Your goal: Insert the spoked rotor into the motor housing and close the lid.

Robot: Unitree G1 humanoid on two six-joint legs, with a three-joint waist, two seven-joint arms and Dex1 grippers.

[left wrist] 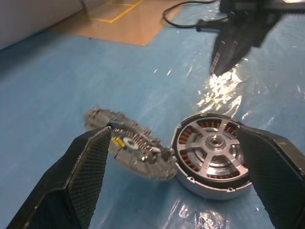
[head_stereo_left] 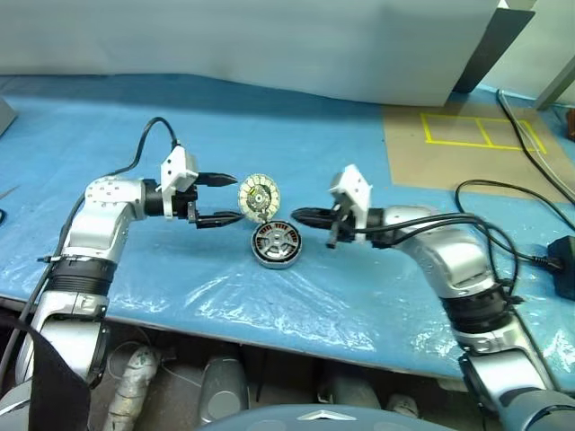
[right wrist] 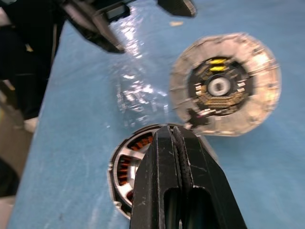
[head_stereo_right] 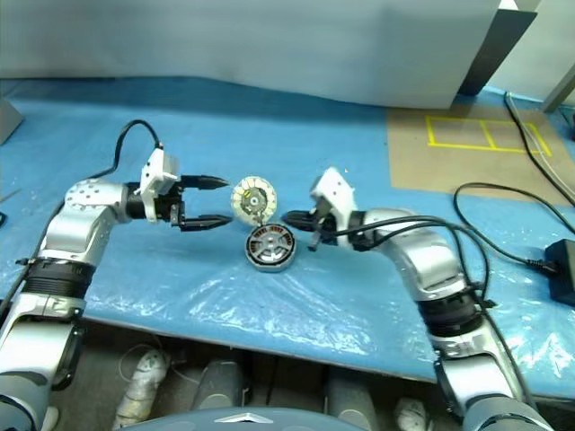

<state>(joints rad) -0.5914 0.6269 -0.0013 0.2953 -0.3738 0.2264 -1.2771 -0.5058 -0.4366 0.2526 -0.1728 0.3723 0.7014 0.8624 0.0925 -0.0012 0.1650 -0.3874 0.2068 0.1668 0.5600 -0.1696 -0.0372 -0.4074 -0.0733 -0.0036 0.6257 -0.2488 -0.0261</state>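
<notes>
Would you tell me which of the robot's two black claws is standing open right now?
The left claw, beside the raised round cream-faced lid, is open, fingers spread wide; the right claw is shut.

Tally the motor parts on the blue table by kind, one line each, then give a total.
Motor housing, with the spoked rotor seated inside: 1
Spoked rotor: 1
Lid, standing open at the housing's edge: 1
Total: 3

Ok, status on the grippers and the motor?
Left gripper open, right gripper shut, both empty. Spoked rotor seated in motor housing. Lid open, upright.
</notes>
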